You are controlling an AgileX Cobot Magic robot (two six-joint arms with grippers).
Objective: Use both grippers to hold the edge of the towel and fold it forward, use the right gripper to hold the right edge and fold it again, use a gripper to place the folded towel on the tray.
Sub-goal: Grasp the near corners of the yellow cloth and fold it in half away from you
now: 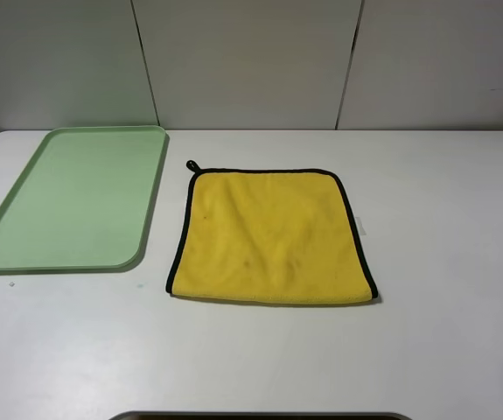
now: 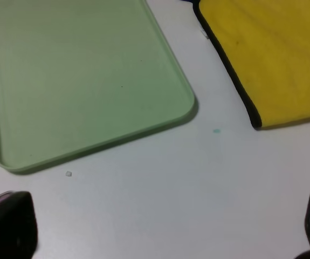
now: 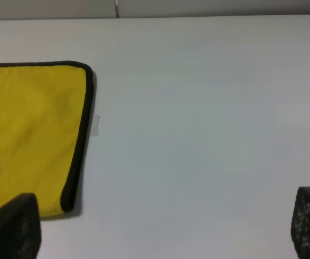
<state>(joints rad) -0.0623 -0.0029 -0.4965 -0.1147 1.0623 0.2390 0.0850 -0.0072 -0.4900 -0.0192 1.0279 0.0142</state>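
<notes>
The left hand hung released, tray and towel ahead; the right hand, released too, faced the towel's corner.

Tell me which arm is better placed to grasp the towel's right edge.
Right. Its wrist view shows the towel's black right edge near the open right gripper; the left gripper faces the tray.

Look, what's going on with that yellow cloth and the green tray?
Nothing is being handled yet. The yellow towel lies spread flat on the white table, beside the green tray and not touching it. The tray has nothing in it. Both arms' jaws are wide open above the table, holding nothing.
</notes>
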